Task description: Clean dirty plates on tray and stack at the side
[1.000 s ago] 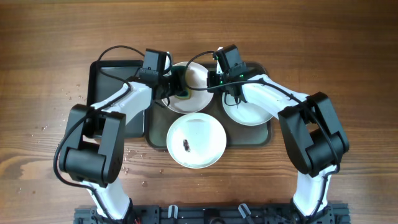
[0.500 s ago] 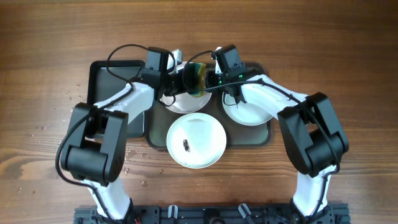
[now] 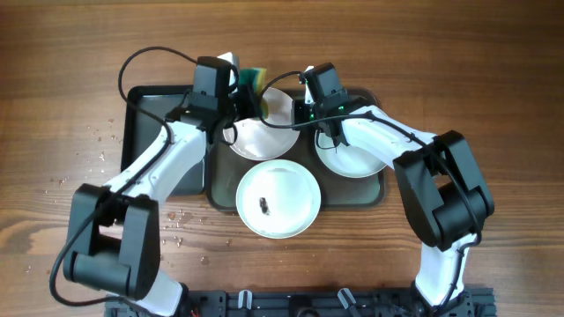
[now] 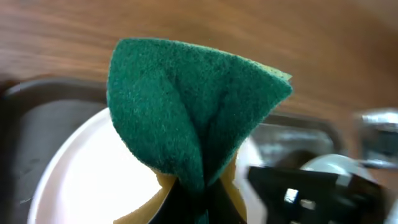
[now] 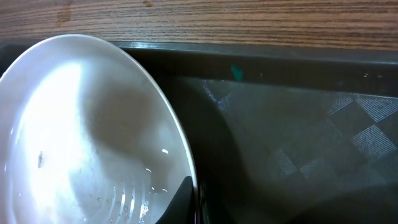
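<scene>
Three white plates lie on the dark grey-green tray (image 3: 368,190). The front plate (image 3: 291,189) carries a small dark smear near its centre. My right gripper (image 3: 304,113) is shut on the right rim of the back-left plate (image 3: 264,132), which fills the left of the right wrist view as the plate (image 5: 81,124) pinched at its edge by the right gripper (image 5: 194,202). The third plate (image 3: 354,158) sits partly under my right arm. My left gripper (image 3: 240,84) is shut on a green and yellow sponge (image 3: 255,77), raised above the back-left plate's far edge. In the left wrist view the sponge (image 4: 186,106) is folded in the left gripper (image 4: 200,202).
A narrower black glossy tray (image 3: 157,114) lies at the left, partly under my left arm. Small crumbs or droplets (image 3: 172,216) speckle the wooden table (image 3: 493,70) at the front left. The tray floor (image 5: 298,124) beside the held plate is bare.
My left gripper lifted the sponge off the back-left plate's surface and carried it back toward the plate's far edge. The right gripper kept its hold on the rim without moving.
</scene>
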Controlling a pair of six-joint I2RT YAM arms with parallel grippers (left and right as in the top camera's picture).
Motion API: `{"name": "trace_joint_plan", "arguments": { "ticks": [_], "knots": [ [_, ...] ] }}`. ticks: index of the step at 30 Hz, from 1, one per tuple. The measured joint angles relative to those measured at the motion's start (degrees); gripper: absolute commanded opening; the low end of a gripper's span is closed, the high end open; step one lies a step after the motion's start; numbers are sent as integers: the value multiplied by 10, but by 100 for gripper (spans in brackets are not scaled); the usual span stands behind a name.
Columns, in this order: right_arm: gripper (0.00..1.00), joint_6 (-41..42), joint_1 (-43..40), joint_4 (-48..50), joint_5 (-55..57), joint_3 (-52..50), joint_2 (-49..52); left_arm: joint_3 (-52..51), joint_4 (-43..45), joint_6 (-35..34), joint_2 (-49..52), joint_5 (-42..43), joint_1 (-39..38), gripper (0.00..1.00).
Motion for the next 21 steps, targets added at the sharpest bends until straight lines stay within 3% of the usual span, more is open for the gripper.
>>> {"name": "trace_joint_plan", "arguments": {
  "ticks": [9,21],
  "knots": [
    [4,0,0,0,-1,0,0,0,-3,0,86,-52,0,4],
    [4,0,0,-1,-2,0,0,0,0,0,96,-16,-4,5]
  ]
}}
